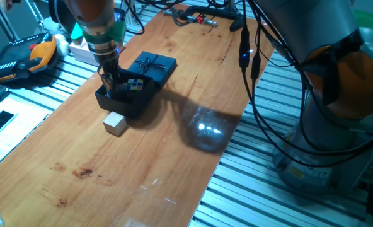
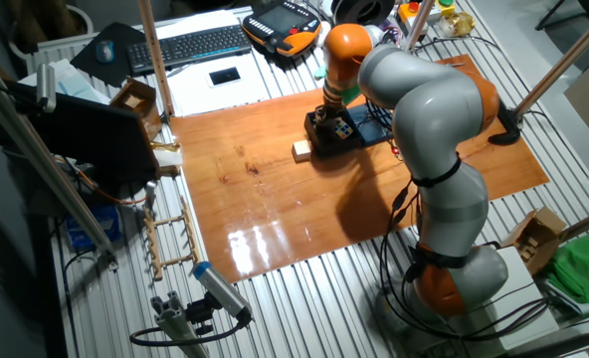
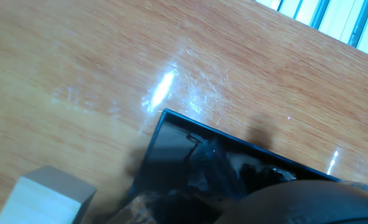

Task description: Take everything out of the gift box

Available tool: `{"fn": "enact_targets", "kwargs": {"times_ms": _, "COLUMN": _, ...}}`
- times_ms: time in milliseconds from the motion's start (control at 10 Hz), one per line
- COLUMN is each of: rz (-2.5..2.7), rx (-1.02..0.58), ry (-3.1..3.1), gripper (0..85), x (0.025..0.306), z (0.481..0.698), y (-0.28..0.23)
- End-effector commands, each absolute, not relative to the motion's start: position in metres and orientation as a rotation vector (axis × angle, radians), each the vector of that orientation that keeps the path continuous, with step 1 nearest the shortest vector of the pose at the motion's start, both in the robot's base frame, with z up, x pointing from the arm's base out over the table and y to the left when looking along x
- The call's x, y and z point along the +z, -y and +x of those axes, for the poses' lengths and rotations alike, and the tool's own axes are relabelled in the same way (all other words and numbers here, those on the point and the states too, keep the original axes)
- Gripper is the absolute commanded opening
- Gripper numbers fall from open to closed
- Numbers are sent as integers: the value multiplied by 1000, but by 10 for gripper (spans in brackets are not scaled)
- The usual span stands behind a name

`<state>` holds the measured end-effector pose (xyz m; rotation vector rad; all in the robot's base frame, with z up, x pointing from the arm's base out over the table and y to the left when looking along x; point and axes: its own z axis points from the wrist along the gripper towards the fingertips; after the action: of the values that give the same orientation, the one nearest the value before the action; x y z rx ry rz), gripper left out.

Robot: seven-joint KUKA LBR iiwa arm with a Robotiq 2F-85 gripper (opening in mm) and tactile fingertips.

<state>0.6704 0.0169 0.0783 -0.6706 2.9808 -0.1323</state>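
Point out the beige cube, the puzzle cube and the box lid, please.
beige cube (image 1: 116, 123): one fixed view, on its top face.
puzzle cube (image 1: 135, 84): one fixed view, on its coloured top, inside the box.
box lid (image 1: 163, 68): one fixed view, on flat black surface right of the bow.

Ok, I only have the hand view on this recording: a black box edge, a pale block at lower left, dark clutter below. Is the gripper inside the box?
Observer: Yes. In one fixed view the gripper reaches down into the open gift box, at its left side.
Operator: Is anything left in there?
Observer: The multicoloured puzzle cube sits inside, just right of the fingers.
Operator: And the pale block?
Observer: That is the beige cube, out on the table in front of the box.
Operator: Where is the lid?
Observer: The black lid with its bow lies behind the box, against its far edge.
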Motion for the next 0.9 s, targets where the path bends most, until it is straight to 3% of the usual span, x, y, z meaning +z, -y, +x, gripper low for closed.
{"fn": "enact_targets", "kwargs": {"times_ms": 0, "rz": -670, "rx": -129, "ry": -2981, "gripper": 540, "x": 76, "z": 671, "y": -16}}
{"fn": "enact_targets", "kwargs": {"times_ms": 800, "rz": -679, "rx": -139, "ry": -2940, "gripper": 537, "x": 59, "z": 671, "y": -21}}
